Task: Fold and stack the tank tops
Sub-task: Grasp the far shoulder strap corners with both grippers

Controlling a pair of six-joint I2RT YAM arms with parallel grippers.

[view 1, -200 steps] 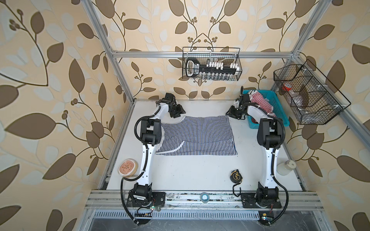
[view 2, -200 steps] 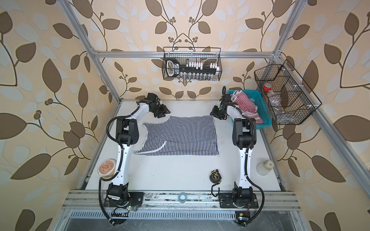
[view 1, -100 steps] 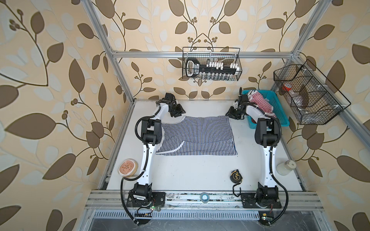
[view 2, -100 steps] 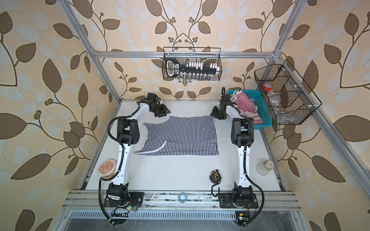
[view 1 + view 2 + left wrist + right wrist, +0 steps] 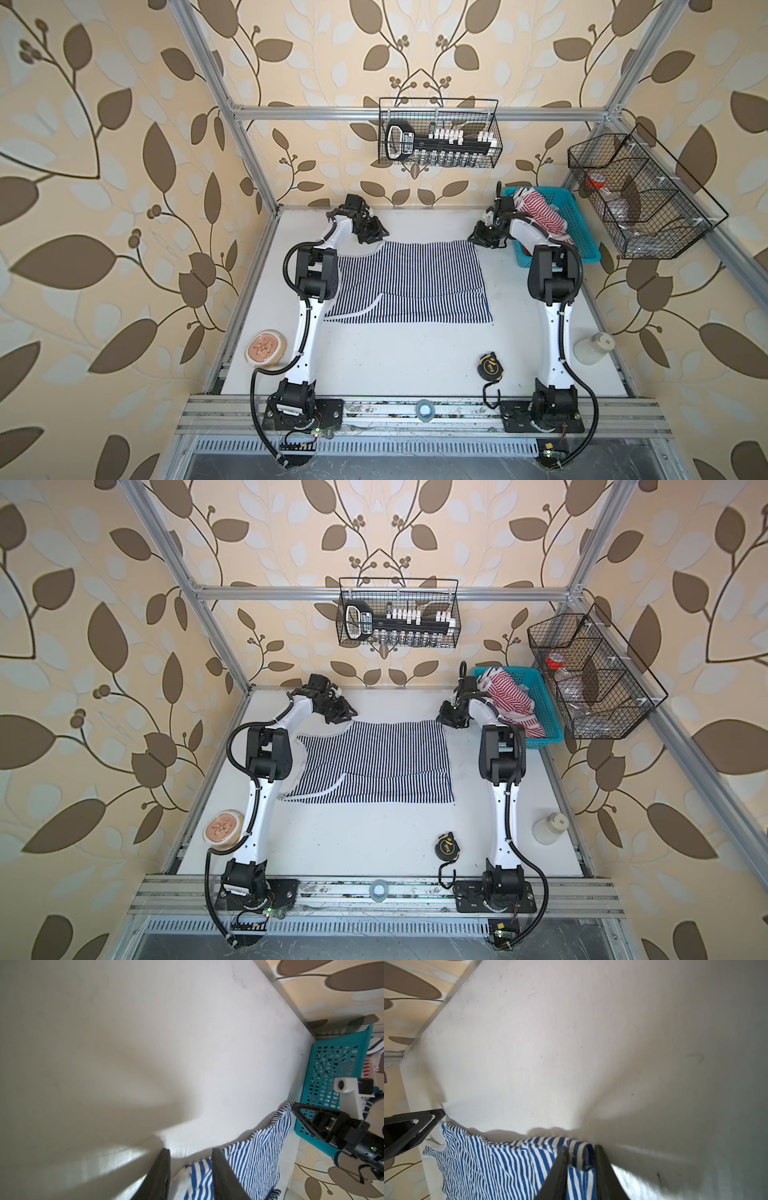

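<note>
The navy-and-white tank top (image 5: 409,282) lies spread flat in the middle of the white table (image 5: 395,361), straps toward my left arm and hem toward my right. I judge I keep it flat so the far edge can be carried over to the near edge as 1 clean lengthwise fold. That is why my 2 grippers sit at its 2 far corners and not on its middle.

My right gripper (image 5: 581,1148) pinches the hem corner, and a bunched loop of striped cloth fills the narrow space between its fingers. My left gripper (image 5: 190,1153) straddles the strap-side edge. Cloth sits between its fingers with a gap showing at the tips, so I cannot tell whether it grips or only brackets the fabric.

The red-and-white tank top (image 5: 540,212) waits crumpled in the teal basket (image 5: 575,224) at the far right, just behind my right arm and well clear of this fold.

Both top views give me the whole layout and both corners at once, but the fingers hide under the gripper bodies. Only the wrist views show cloth between the fingers. The left wrist view also shows the far corner rising to my right gripper's tip. The right wrist view shows white trim beside my left gripper's tip.
</note>
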